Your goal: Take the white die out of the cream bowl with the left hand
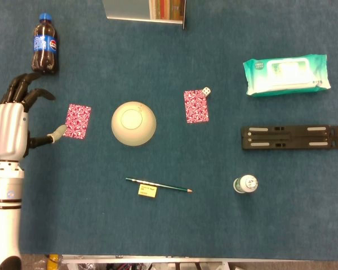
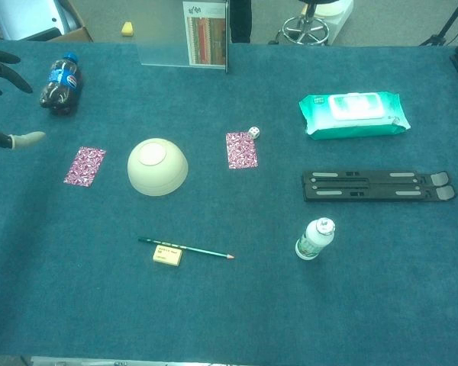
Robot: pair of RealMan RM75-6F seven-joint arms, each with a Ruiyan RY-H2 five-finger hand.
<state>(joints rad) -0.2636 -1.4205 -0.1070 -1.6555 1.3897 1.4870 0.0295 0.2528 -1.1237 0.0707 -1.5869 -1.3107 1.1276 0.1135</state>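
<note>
The white die (image 1: pixel 206 91) (image 2: pixel 254 132) lies on the blue table cloth at the upper right corner of the middle patterned card (image 1: pixel 195 106) (image 2: pixel 241 149). The cream bowl (image 1: pixel 134 123) (image 2: pixel 157 165) sits upside down, base up, left of that card. My left hand (image 1: pixel 11 126) hovers at the far left with fingers spread and nothing in it; the chest view shows only its fingertips (image 2: pixel 6 65). The hand is well left of the bowl and far from the die. The right hand shows only a fingertip, at the right edge of the chest view.
A cola bottle (image 1: pixel 45 50) lies at the back left. A second patterned card (image 1: pixel 78 121) sits by my left thumb. Pencil (image 1: pixel 158 185) and yellow eraser (image 1: pixel 147 191) lie in front; small bottle (image 1: pixel 245 184), black stand (image 1: pixel 293 137), wipes pack (image 1: pixel 286 75) on the right.
</note>
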